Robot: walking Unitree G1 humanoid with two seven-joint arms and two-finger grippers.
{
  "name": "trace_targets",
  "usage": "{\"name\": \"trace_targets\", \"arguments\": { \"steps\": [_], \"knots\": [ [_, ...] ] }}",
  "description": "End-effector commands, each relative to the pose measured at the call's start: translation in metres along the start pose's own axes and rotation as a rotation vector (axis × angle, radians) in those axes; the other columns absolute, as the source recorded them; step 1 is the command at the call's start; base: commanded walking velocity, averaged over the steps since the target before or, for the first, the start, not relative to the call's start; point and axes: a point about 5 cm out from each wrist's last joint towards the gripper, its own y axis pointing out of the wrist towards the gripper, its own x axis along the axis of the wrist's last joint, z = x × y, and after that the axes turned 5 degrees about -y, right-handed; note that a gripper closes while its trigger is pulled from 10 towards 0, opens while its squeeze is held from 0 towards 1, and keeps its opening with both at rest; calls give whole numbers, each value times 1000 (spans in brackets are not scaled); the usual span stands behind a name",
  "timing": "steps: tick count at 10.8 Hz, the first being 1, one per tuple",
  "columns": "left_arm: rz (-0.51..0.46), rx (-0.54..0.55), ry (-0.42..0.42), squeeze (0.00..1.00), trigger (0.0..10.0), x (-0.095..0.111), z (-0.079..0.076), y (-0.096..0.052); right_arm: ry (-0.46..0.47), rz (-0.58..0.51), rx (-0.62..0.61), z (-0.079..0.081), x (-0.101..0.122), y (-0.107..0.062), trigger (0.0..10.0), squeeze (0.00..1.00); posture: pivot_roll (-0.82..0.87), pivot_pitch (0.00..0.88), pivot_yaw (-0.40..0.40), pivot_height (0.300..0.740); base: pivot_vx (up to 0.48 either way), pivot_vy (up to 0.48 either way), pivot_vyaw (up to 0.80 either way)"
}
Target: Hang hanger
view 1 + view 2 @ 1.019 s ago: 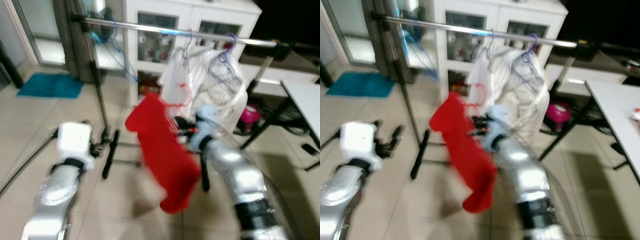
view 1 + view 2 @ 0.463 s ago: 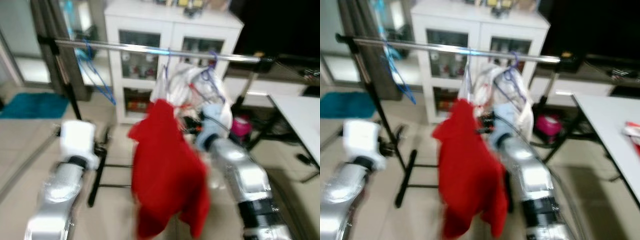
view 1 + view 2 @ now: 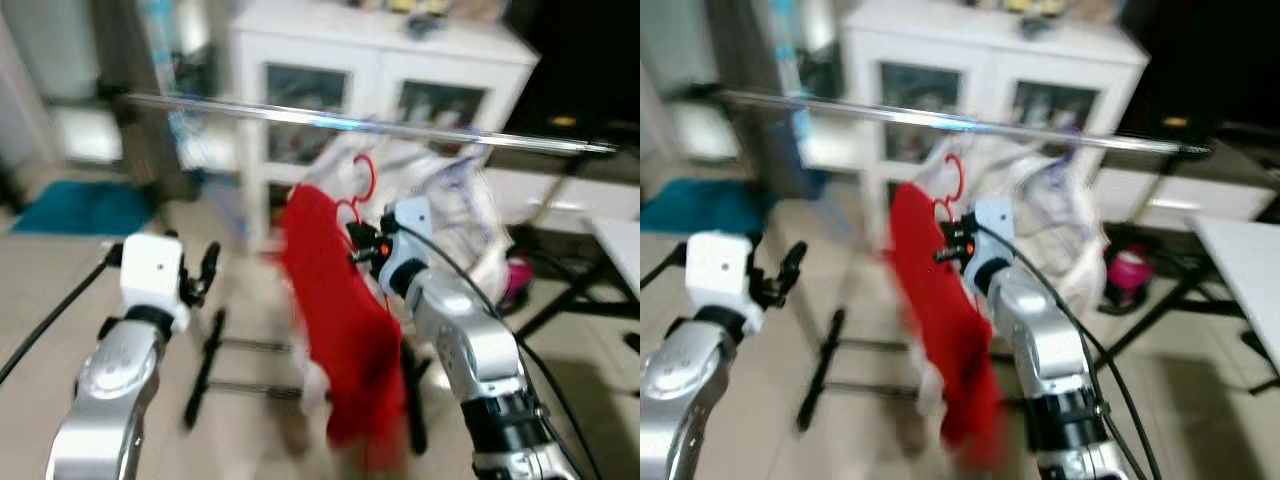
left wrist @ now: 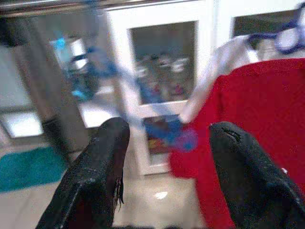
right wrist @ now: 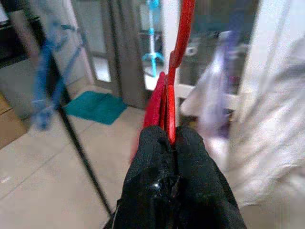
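A red hanger [image 3: 357,190] carries a red garment [image 3: 345,330] that hangs below it. My right gripper [image 3: 362,243] is shut on the red hanger's neck, seen close in the right wrist view with the fingers [image 5: 162,162] pressed on the red hook [image 5: 181,33]. The hook sits just below the silver clothes rail [image 3: 350,122] and does not touch it. My left gripper [image 3: 207,268] is held up to the left of the garment, open and empty; in the left wrist view its fingers [image 4: 102,171] stand wide apart.
White garments on purple hangers [image 3: 455,200] hang on the rail to the right of the red one. Blue hangers [image 4: 102,71] hang at the rail's left end. A white cabinet [image 3: 380,60] stands behind. The rack's black foot [image 3: 205,360] rests on the tiled floor. A teal mat [image 3: 75,205] lies left.
The camera has shifted. My right gripper has moved the red hanger a little, so its hook now sits close under the rail. The garment swings. My left arm is raised a little.
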Motion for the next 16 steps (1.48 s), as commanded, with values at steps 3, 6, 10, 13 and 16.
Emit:
{"name": "trace_targets", "arguments": {
  "steps": [3, 6, 10, 13, 16],
  "knots": [
    [5, -31, 17, 0, 10000, 0, -4, 0, -47, -65, 62, 5, 15, -2, 10000, 0, 6, 0, -46, 740, 421, 0, 0],
    [13, -102, 36, 0, 10000, -4, -10, -9, -69, -52, 150, 16, 15, -17, 10000, 0, 18, 0, -55, 740, 0, 0, 0],
    [17, -232, 48, 0, 10000, -5, -14, -20, -49, -74, 183, 29, 29, -11, 10000, 0, 11, 0, -35, 740, 0, 0, 0],
    [37, -384, 65, 0, 10000, -2, -9, -30, -63, -10, 226, 47, 34, 25, 10000, 0, 19, 0, -31, 740, 0, 0, 0],
    [28, -413, 94, 0, 10000, 7, 5, -39, -43, -11, 183, 45, 51, 63, 10000, 0, 54, 0, -45, 740, 0, 0, 0]
  ]
}}
